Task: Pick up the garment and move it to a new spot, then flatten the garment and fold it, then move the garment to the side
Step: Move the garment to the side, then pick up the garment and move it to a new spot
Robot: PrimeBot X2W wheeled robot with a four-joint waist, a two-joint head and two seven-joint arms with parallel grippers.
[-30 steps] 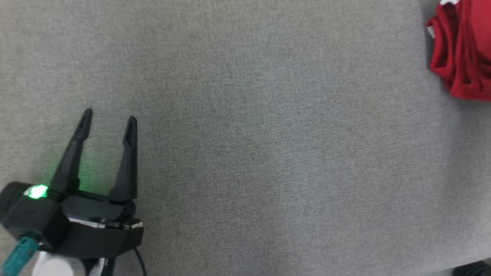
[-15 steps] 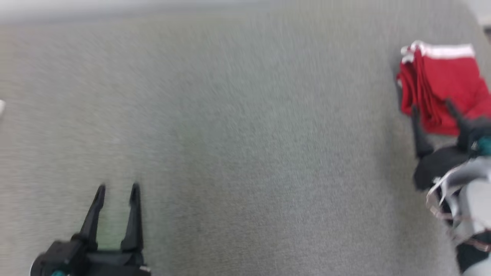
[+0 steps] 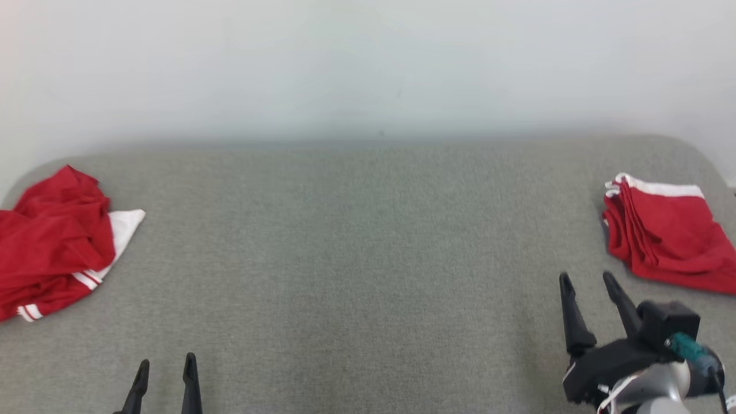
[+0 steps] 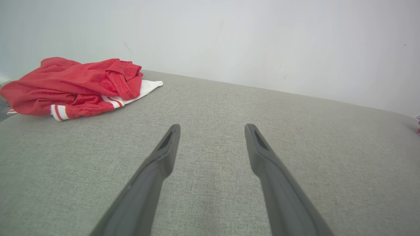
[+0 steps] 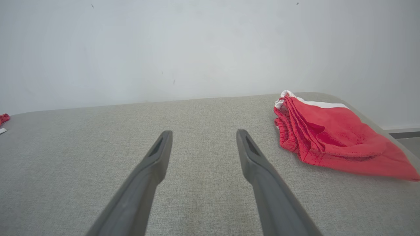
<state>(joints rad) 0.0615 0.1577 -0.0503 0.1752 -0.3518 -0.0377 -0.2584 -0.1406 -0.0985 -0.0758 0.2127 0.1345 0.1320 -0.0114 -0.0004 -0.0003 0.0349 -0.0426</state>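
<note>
Garment (image 3: 54,241), a crumpled red heap, lies on the tabletop (image 3: 368,259) at ten o'clock from the left jaws, the nearer ones. Both jaws are wide open, holding nothing.

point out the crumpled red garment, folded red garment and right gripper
crumpled red garment (image 3: 54,241), head view, red middle
folded red garment (image 3: 667,236), head view, top layer
right gripper (image 3: 585,277), head view, between fingertips
</note>
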